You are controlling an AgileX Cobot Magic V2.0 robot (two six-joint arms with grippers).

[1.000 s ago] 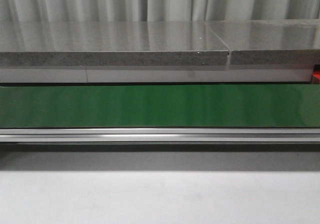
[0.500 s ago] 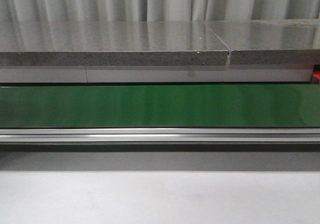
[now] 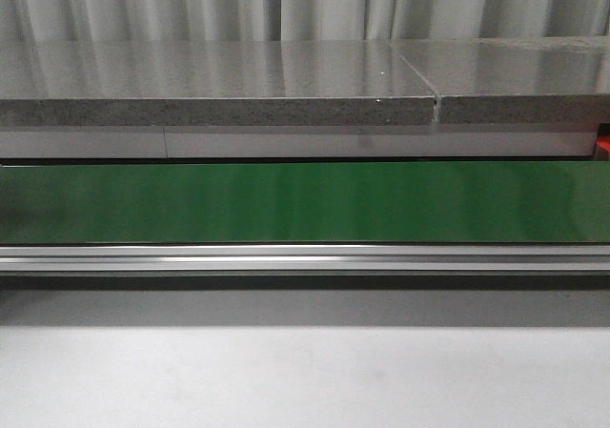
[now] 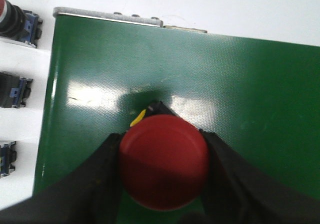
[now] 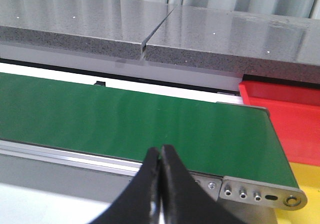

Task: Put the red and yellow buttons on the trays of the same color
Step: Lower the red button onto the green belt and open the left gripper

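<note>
In the left wrist view my left gripper (image 4: pixel 162 156) is shut on a red button (image 4: pixel 163 161), its black fingers pressed against both sides of the round cap, above the green conveyor belt (image 4: pixel 225 94). A yellow bit (image 4: pixel 137 118) pokes out from under the cap. In the right wrist view my right gripper (image 5: pixel 161 156) is shut with nothing in it, in front of the belt's end. Past that end lie a red tray (image 5: pixel 285 112) and the corner of a yellow tray (image 5: pixel 307 184). Neither gripper appears in the front view.
More buttons (image 4: pixel 17 22) with black and blue bodies lie on the white surface beside the belt. A grey stone shelf (image 3: pixel 219 90) runs behind the belt (image 3: pixel 305 202), with an aluminium rail (image 3: pixel 305 256) along its front and white table (image 3: pixel 305 380) below.
</note>
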